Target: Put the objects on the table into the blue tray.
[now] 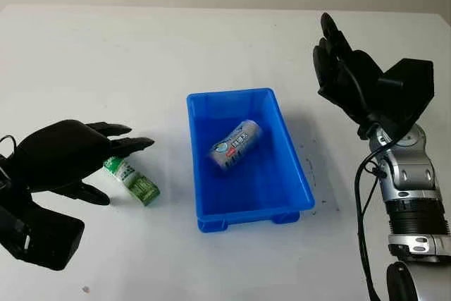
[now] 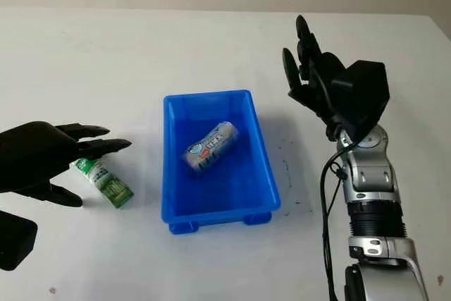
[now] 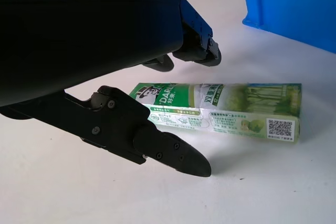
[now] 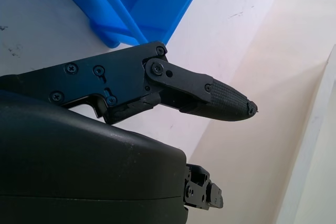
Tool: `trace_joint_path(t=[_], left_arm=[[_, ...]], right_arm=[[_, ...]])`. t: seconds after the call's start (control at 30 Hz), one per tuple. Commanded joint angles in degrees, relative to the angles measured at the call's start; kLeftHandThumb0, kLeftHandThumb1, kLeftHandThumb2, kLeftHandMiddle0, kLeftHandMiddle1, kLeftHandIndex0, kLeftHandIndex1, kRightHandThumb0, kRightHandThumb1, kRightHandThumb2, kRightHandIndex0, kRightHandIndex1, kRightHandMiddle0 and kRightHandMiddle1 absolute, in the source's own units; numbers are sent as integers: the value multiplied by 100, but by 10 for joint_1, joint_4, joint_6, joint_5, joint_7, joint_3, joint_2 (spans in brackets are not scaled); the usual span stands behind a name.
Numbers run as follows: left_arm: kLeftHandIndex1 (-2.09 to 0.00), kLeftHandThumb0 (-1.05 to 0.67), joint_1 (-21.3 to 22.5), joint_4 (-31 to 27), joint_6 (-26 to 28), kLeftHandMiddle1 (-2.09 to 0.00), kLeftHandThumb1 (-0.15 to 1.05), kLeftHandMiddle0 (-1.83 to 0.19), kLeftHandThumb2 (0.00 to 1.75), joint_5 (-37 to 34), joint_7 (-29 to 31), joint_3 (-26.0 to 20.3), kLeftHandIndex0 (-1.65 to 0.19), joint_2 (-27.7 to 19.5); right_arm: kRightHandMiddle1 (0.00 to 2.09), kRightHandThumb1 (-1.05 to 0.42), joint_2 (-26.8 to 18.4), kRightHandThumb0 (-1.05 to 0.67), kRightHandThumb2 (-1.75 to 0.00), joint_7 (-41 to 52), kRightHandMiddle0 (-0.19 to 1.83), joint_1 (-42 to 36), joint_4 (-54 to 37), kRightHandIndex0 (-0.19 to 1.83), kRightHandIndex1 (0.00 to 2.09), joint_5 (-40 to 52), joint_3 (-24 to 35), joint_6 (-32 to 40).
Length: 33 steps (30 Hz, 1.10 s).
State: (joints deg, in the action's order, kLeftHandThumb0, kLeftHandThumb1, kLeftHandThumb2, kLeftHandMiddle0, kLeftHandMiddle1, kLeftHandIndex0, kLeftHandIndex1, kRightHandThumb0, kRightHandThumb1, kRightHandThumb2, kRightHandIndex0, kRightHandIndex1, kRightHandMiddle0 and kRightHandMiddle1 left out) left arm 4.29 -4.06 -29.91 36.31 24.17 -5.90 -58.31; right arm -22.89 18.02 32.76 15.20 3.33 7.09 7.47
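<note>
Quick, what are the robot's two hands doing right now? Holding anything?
Left hand: open, holding nothing, over the green rectangular toothpaste box on the white table.
Right hand: open, holding nothing, raised right of the blue plastic tray.

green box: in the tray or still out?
Out. The green box lies flat on the table left of the blue tray, with the open left hand over one end.

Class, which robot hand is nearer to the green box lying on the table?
Left. The left robot hand is open right over the green box; the right robot hand, also open, is raised beyond the blue tray.
</note>
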Motion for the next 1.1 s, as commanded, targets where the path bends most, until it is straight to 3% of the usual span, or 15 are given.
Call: trace_joint_path(t=[0.0,0.1,0.2,0.23,0.27,0.33,0.47,0.6,0.67,0.83,0.9,1.07], left_arm=[[-42,-50,-11,16,-10,-88,80,1,5,1,-5,18,-22,-1],[-104,-51,-19,33,-23,-135,83,16,6,11,-25,28,3,6],[-142,-49,-18,57,-56,-177,91,19,6,46,-83,38,8,9],[-173,-48,-16,68,-68,-196,99,16,8,61,-109,42,12,11],[-191,-47,-13,79,-80,-203,102,8,13,79,-139,45,11,12],[-206,-49,-8,92,-91,-208,104,-18,27,109,-185,53,0,14],[-209,-51,-2,95,-101,-209,105,-74,40,120,-223,62,-35,15],[-209,-50,-9,83,-93,-209,105,-113,41,95,-221,62,-70,23],[-209,-49,-15,75,-90,-209,105,-114,40,76,-216,60,-73,29],[-209,-43,-14,61,-87,-209,105,-98,35,55,-225,51,-48,47],[-209,-40,-6,46,-71,-209,105,-95,33,38,-219,37,-48,52],[-209,-39,79,17,-20,-209,105,-66,36,-5,-224,-14,-34,51]], right_arm=[[0,-105,-8,-66,-70,-2,-19,-6,-13,-19,0,0,4,-2],[0,-105,-6,-67,-70,-2,-19,-5,-14,-19,0,4,7,5],[0,-105,-5,-67,-69,-1,-19,-3,-9,-19,0,6,8,2],[0,-105,-5,-67,-69,0,-19,-3,-8,-19,0,6,8,2],[0,-105,-6,-67,-69,0,-19,-2,-9,-19,0,5,7,4],[0,-105,-8,-66,-69,1,-19,-3,-11,-19,0,4,6,6],[0,-105,-8,-65,-70,3,-19,-1,-8,-19,0,5,6,3],[0,-105,-11,-64,-70,3,-19,1,-10,-19,0,0,4,10],[0,-105,-10,-63,-69,1,-19,2,-11,-19,0,0,5,11],[0,-105,-9,-61,-69,-1,-19,7,-9,-19,0,-3,4,8],[0,-105,-9,-61,-70,2,-19,9,-8,-19,0,-2,2,8],[0,-105,-10,-62,-70,0,-19,13,-3,-19,0,-9,-2,5]])
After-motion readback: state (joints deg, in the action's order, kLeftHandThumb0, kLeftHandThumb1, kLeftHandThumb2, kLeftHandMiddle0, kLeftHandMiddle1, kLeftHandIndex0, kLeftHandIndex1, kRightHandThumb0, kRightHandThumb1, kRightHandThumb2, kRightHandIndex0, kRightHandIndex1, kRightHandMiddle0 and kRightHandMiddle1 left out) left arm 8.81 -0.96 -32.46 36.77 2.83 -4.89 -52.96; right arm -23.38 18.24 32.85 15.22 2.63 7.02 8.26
